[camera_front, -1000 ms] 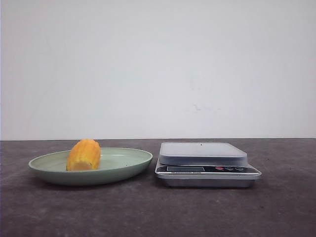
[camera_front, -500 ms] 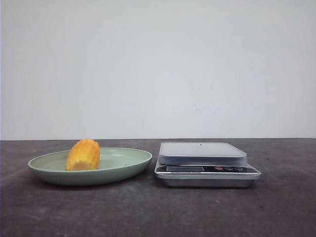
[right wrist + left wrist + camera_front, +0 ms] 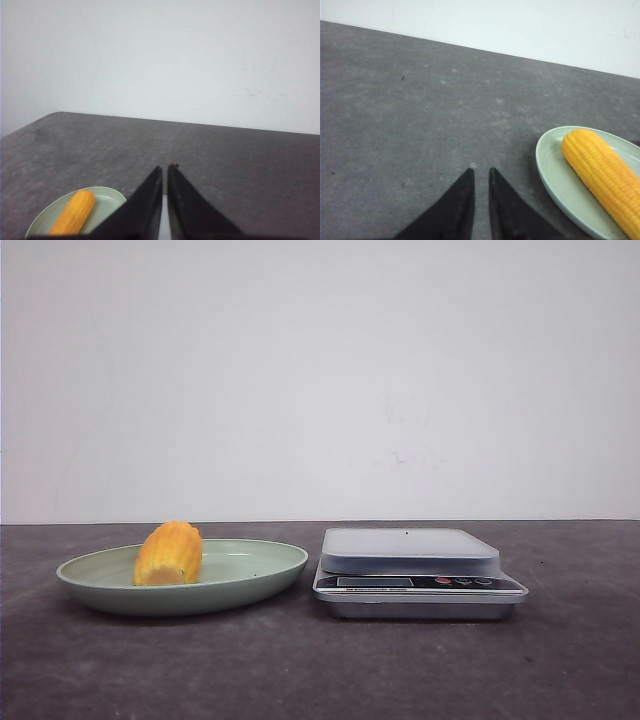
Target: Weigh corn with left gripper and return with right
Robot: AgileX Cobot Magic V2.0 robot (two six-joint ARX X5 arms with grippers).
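Observation:
The corn (image 3: 170, 553), a yellow-orange cob with ribbed kernel rows, lies on the green plate (image 3: 262, 574) at the left of the table. Neither gripper shows in the front view. In the left wrist view my left gripper (image 3: 480, 172) hovers over bare table beside the plate (image 3: 546, 161), apart from the corn (image 3: 602, 175); its fingers are shut with only a slit between them, holding nothing. In the right wrist view my right gripper (image 3: 165, 168) is shut and empty, with the corn (image 3: 74, 212) on the plate (image 3: 109, 197) off to one side.
A silver kitchen scale (image 3: 418, 590) with a pale platform (image 3: 410, 549) stands right of the plate, with nothing on it. A sliver of it (image 3: 162, 220) shows between the right fingers. A white wall rises behind the dark grey table (image 3: 320, 670).

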